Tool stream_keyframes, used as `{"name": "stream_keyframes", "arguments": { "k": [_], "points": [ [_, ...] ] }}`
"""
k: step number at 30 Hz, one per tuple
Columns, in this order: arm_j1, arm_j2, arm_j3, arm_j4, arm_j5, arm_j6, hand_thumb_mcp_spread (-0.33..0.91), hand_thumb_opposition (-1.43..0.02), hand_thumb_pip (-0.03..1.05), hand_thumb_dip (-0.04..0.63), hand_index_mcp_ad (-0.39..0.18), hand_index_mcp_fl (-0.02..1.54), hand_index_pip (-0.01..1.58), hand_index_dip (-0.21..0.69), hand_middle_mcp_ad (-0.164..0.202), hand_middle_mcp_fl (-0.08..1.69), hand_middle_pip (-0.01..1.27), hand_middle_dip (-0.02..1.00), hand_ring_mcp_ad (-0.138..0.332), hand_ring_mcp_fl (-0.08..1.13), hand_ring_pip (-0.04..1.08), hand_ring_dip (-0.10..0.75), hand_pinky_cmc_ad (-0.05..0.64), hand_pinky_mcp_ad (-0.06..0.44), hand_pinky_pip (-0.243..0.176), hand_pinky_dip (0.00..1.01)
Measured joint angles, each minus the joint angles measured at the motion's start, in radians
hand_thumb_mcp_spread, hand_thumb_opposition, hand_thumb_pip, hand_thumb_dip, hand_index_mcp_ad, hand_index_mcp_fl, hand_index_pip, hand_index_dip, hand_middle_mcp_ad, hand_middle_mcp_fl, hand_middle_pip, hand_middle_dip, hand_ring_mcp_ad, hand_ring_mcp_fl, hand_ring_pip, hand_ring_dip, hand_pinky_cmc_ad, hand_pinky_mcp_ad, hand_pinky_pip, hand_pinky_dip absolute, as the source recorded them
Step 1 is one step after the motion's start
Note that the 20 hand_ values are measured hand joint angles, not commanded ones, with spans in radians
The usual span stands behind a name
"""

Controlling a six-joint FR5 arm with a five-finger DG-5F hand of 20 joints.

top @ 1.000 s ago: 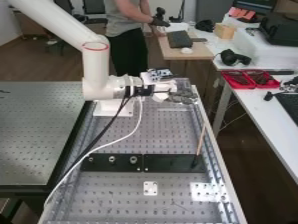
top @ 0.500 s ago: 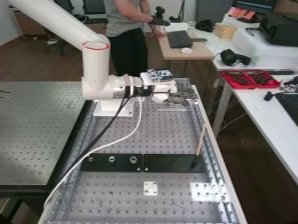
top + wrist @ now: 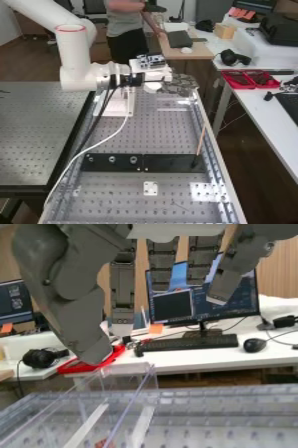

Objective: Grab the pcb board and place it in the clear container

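My high cam slants down along the bench [image 3: 120,192] from its near end; wrist cam, closer, faces the desk [image 3: 256,107]; both catch red trays [image 3: 256,87].

You see white glare on the perforated silver metal worktop [image 3: 113,192] toward the high view's lower right, while the dark brown floor [image 3: 249,170] beside it lies dim.

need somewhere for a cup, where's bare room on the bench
Bare: mid-bench, between the black plates and white base, bordered by cable and stick; less, beside the small white plate. Crowded: far end, with clear container, arm, hand.
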Motion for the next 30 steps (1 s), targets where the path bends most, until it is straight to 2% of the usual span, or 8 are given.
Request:
{"name": "stream_keyframes", "arguments": {
  "k": [1,7,9,13,17,23,27,30],
  "points": [
    [-0.011,0.025,-0.011,-0.003,0.001,-0.002,0.36,-0.83,0.72,0.253,-0.133,0.02,1.32,-0.003,0.061,0.02,0.13,0.14,0.162,0.0,0.08,0.028,0.298,0.162,-0.061,0.53],
    [-0.064,0.147,-0.058,-0.037,0.022,-0.026,0.34,-0.8,0.71,0.251,-0.133,0.02,1.21,-0.003,0.061,0.02,0.13,0.14,0.162,0.0,0.08,0.028,0.298,0.162,-0.061,0.58],
    [-0.079,0.181,-0.07,-0.052,0.035,-0.036,0.3,-0.81,0.67,0.239,-0.129,0.02,1.05,-0.003,0.061,0.02,0.13,0.14,0.162,0.0,0.08,0.028,0.295,0.164,-0.063,0.6],
    [-0.111,0.251,-0.095,-0.09,0.07,-0.046,0.28,-0.79,0.66,0.222,-0.124,0.02,0.79,-0.003,0.061,0.02,0.13,0.14,0.162,0.0,0.08,0.028,0.295,0.176,-0.082,0.62],
    [-0.144,0.304,-0.122,-0.117,0.11,-0.029,0.29,-0.79,0.65,0.22,-0.119,0.02,0.54,0.012,0.061,0.02,0.13,0.14,0.162,0.0,0.08,0.028,0.295,0.183,-0.089,0.63],
    [-0.193,0.341,-0.141,-0.158,0.153,0.005,0.28,-0.78,0.65,0.22,-0.105,0.07,0.4,0.077,0.061,0.02,0.13,0.15,0.161,0.0,0.08,0.028,0.295,0.182,-0.093,0.65],
    [-0.218,0.359,-0.144,-0.18,0.171,0.005,0.28,-0.78,0.65,0.22,-0.105,0.1,0.35,0.093,0.061,0.02,0.13,0.15,0.166,0.0,0.08,0.031,0.318,0.195,-0.093,0.65],
    [-0.23,0.372,-0.147,-0.188,0.182,-0.001,0.28,-0.78,0.6,0.22,-0.108,0.11,0.33,0.106,0.061,0.02,0.13,0.15,0.166,0.0,0.08,0.031,0.314,0.199,-0.093,0.65]
  ]
}}
